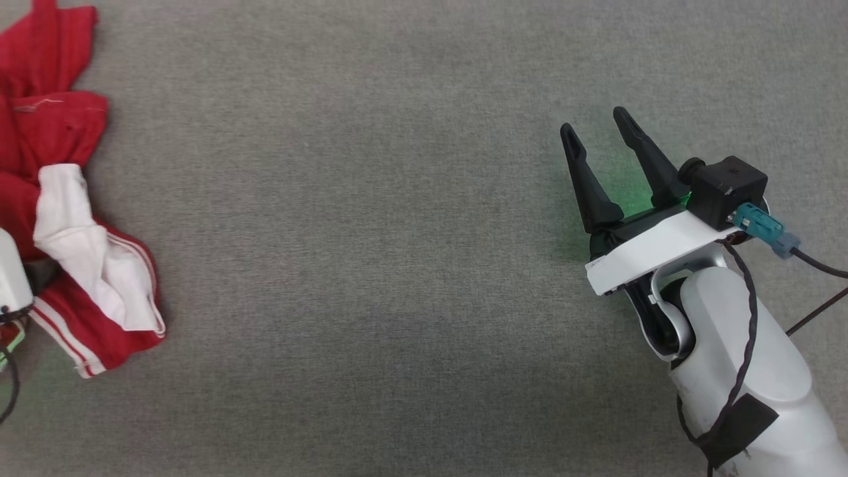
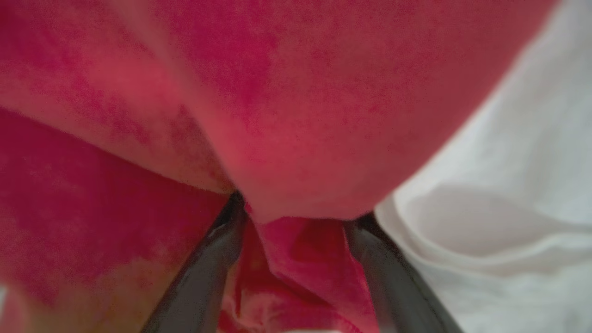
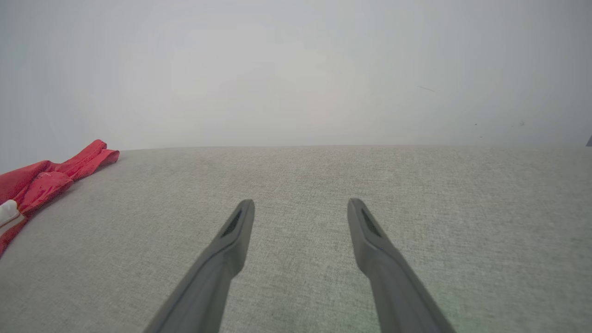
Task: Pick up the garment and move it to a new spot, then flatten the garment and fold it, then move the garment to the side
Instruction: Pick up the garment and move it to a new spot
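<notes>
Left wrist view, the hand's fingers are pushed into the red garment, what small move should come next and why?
Probably close the left hand on the garment: its jaws stand open with a red fold bunched between the fingers, and nothing is gripped yet. The right hand is open, far off over the grey surface.

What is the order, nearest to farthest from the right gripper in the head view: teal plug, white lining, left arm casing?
From the right gripper:
1. Teal plug, on its own wrist, right side.
2. White lining of the garment, far left.
3. Left arm casing, at the left edge, just past the lining.
</notes>
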